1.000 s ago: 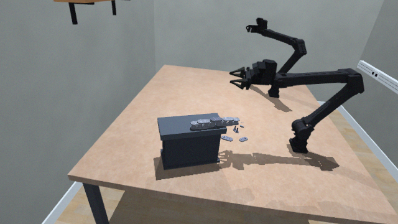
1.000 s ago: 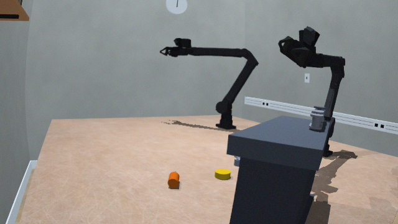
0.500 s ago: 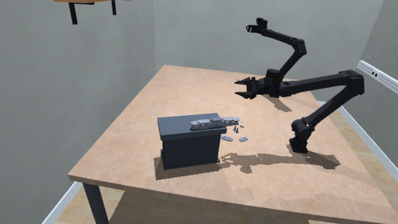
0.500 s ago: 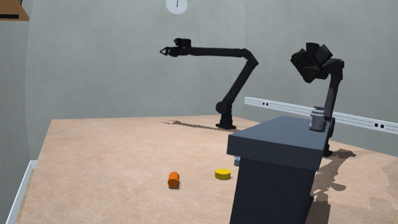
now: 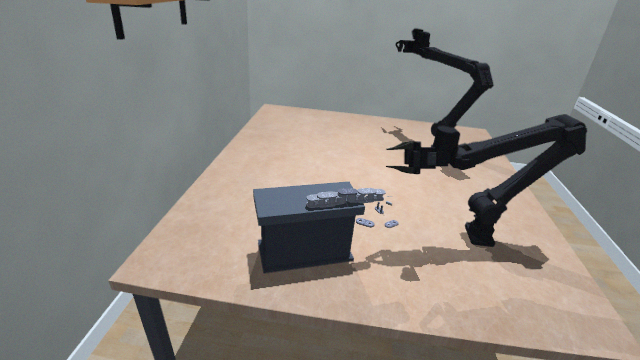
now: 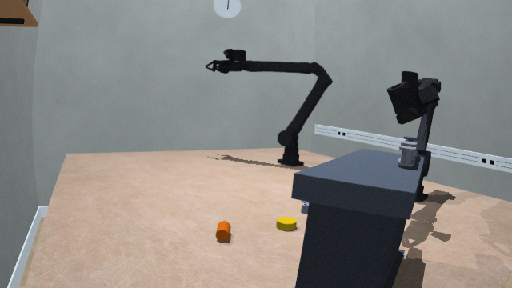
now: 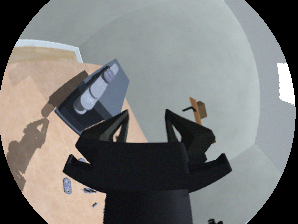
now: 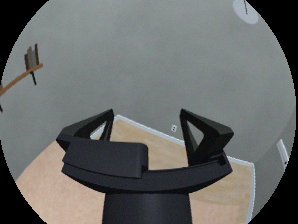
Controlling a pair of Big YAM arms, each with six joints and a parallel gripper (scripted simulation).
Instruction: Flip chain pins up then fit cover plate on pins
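The grey chain [image 5: 345, 196] lies along the top of the dark block [image 5: 305, 225], and its far end hangs past the block's right edge. Two small flat plates [image 5: 365, 222] [image 5: 391, 223] and loose pins [image 5: 379, 207] lie on the table beside the block. My left gripper [image 5: 400, 157] hangs open and empty above the table, behind and to the right of the block. Its wrist view shows the chain [image 7: 93, 92] beyond the fingers. My right gripper [image 5: 406, 45] is open and empty, raised high at the back; its wrist view shows its fingers, the wall, a shelf and part of the table.
In the exterior view, an orange cylinder [image 6: 223, 231] and a yellow disc [image 6: 286, 223] lie on the table beside the block [image 6: 356, 216]. The chain's end [image 6: 409, 154] hangs past the block's far edge. The table ends close behind the arms' bases.
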